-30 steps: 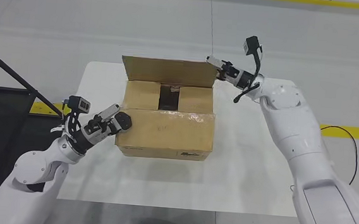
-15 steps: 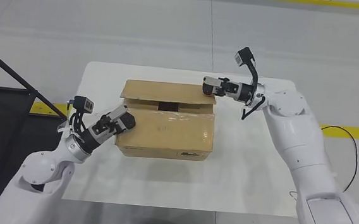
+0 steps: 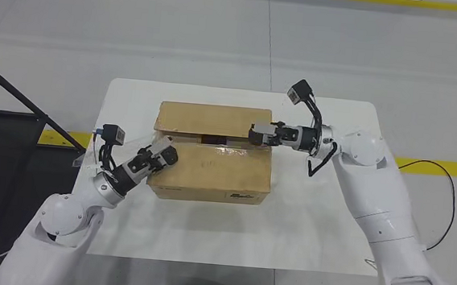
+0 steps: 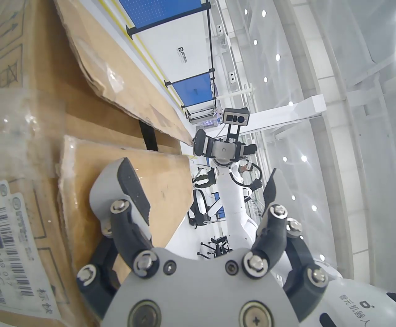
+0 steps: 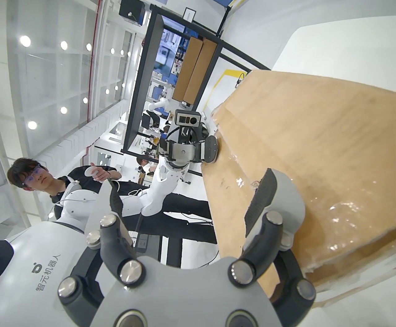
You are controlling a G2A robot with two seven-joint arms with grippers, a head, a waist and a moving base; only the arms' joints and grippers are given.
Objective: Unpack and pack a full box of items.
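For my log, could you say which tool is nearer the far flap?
Right. The right tool is at the far flap's corner; the left tool is at the near flap.

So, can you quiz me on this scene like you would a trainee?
1. True or false: the cardboard box sits on a white table.
2. Its top flaps are: A) standing wide open; B) folded down, leaving a narrow dark gap; C) torn off.
3. Fill in: the left gripper and right gripper, one at each end of the box, both have their fingers ____.
Key: 1 true; 2 B; 3 open.
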